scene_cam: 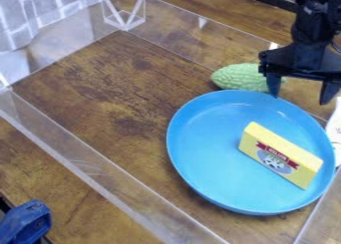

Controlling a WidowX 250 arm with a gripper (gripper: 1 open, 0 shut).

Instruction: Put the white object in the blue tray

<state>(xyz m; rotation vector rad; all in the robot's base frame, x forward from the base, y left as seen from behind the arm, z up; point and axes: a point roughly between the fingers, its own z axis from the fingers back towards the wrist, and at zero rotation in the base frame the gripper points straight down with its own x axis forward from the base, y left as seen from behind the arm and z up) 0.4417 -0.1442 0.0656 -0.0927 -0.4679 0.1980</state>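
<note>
Step in hand: approach, pre-grasp. The hand (301, 86) hangs at abt 1 o'clock of the blue tray (200, 148), over the tray's far rim, fingers spread wide w/ nothing between them. One finger tip (276, 88) sits just by the right end of a green bumpy object (244, 77), the other nr the pic's right edge.

White object (334, 119): only a pale sliver shows at the right edge of the view, at abt 3 o'clock of the tray, just outside its rim on the wooden worktop (120, 89). It's prob the target, but it's cut off by the frame, so shape & full extent can't be told. From the hand it lies at abt 5 o'clock, near, not touching.

Yellow block w/ red-and-white label (281, 153) already lies inside the tray, right half; not the target.

Next move, as I judge it: shift the hand toward 5 o'clock, line the fingers up across the slim piece, drop, close, lift, carry to 9 o'clock over bare blue & release. Risk: clipping the tray rim or the clear wall (80, 163) nr the edge.
</note>
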